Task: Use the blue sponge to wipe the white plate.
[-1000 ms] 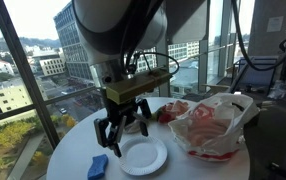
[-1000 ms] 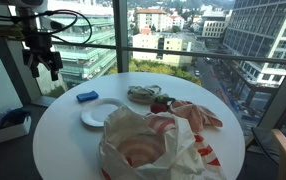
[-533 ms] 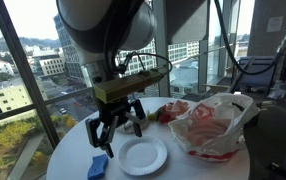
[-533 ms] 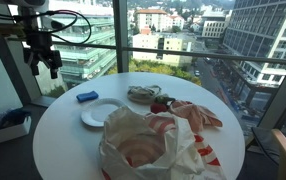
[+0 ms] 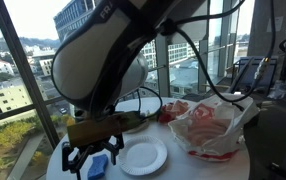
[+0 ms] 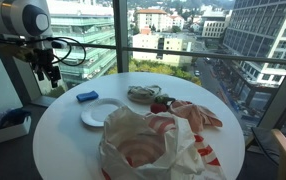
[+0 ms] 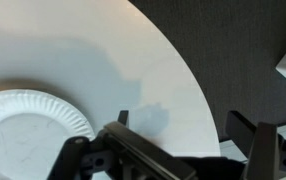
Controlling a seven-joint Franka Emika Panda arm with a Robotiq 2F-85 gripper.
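Observation:
The blue sponge (image 5: 100,166) lies on the round white table beside the white plate (image 5: 143,157); both also show in an exterior view, the sponge (image 6: 87,96) just behind the plate (image 6: 102,113). My gripper (image 5: 91,158) is open and empty. It hangs in the air near the table's edge, close to the sponge and apart from it (image 6: 51,73). In the wrist view the open fingers (image 7: 179,128) frame bare table near the rim, with the plate (image 7: 28,130) at the left. The sponge is out of the wrist view.
A crumpled white and red plastic bag (image 6: 148,145) fills the table's near side. A red cloth (image 6: 188,112) and a small bowl-like object (image 6: 143,95) sit behind the plate. Window glass stands close behind the table. Dark floor lies past the table edge (image 7: 198,90).
The arm has swung toward the table's edge and come down. The gripper now sits lower and beside the sponge. The sponge and plate have not moved.

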